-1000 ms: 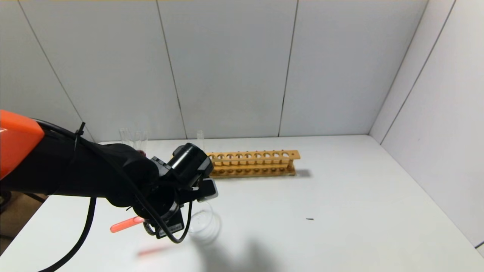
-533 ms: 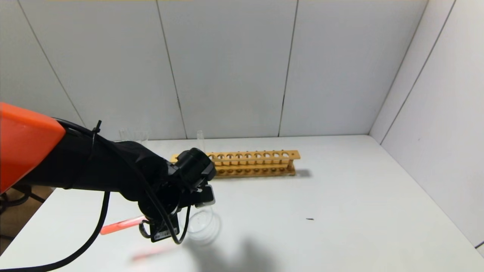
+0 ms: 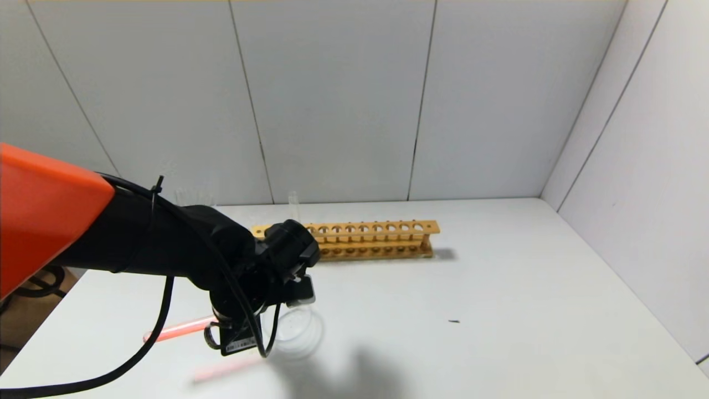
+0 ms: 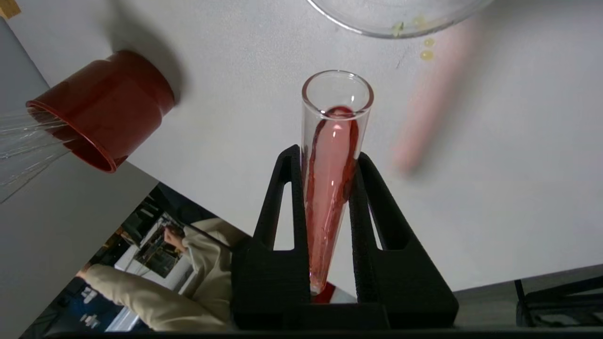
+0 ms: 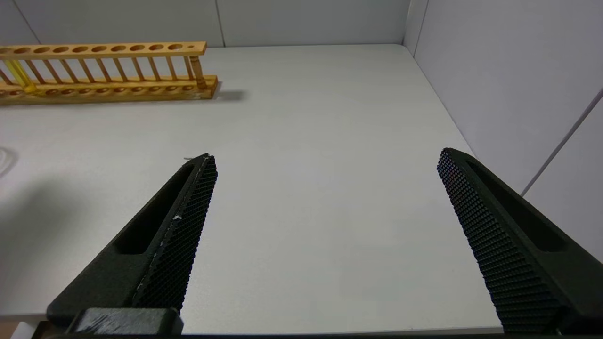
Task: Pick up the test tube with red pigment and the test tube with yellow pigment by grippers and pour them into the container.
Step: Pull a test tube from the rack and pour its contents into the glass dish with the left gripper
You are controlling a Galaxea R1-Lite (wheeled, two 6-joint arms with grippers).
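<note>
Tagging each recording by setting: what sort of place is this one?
Most likely a mock chemistry bench set up for robot trials. A wooden test tube rack stands on a bare white table boxed in by plain panels, and the left gripper holds a test tube with red pigment near a glass dish.

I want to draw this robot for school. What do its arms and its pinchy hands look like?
The left arm is black with a big bright orange cover near the shoulder end. Black cables loop along it, tied on with a black zip tie. The left gripper and the right gripper each have two long, black, wedge-shaped fingers with slots cut through them and bumpy, dotted inner faces. A small white label sits by the left wrist.
</note>
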